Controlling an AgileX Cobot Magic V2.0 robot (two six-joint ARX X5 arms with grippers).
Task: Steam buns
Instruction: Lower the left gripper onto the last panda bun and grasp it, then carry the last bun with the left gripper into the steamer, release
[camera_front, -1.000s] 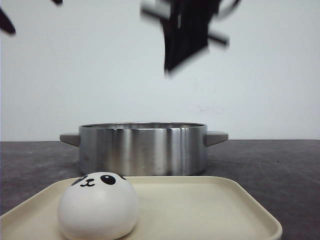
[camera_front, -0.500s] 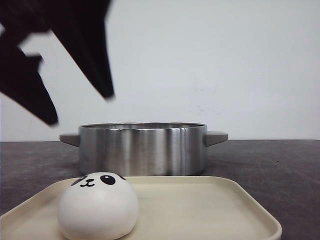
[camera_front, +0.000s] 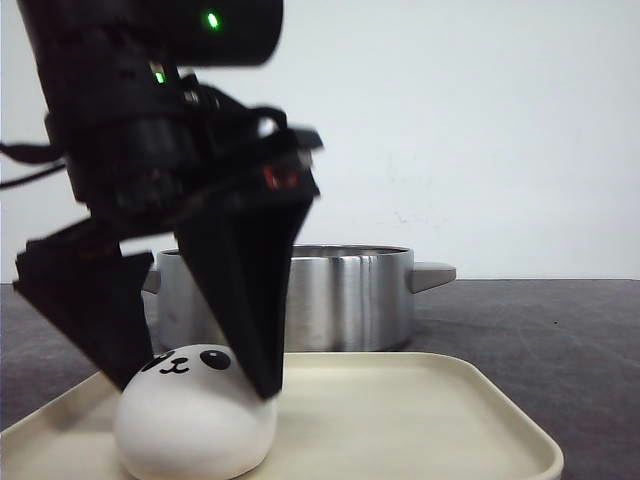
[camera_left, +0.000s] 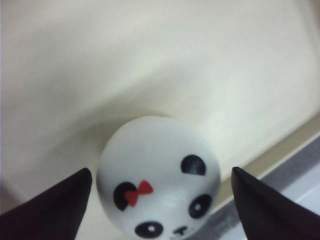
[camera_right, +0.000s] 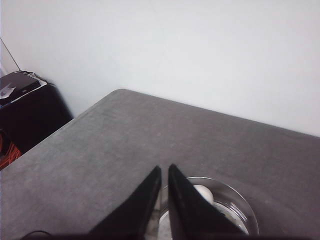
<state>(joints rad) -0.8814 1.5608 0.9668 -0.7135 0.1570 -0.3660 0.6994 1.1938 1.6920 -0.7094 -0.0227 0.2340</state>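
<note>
Front view has the left gripper (camera_front: 190, 375) spread wide around the bun (camera_front: 195, 412) on the tray (camera_front: 420, 410). It's glossy, so an off-centre squeeze could pop it loose. Right gripper (camera_right: 164, 172) looks nearly shut, holding nothing.

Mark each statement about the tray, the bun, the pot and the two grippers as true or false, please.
1. One bun lies on the cream tray. True.
2. The left gripper is shut on the bun. False: its fingers stand open on either side.
3. The steel pot stands on the tray. False: it stands behind it, on the table.
4. The bun wears a red bow. True.
5. The right gripper is wide open. False: nearly closed.
</note>
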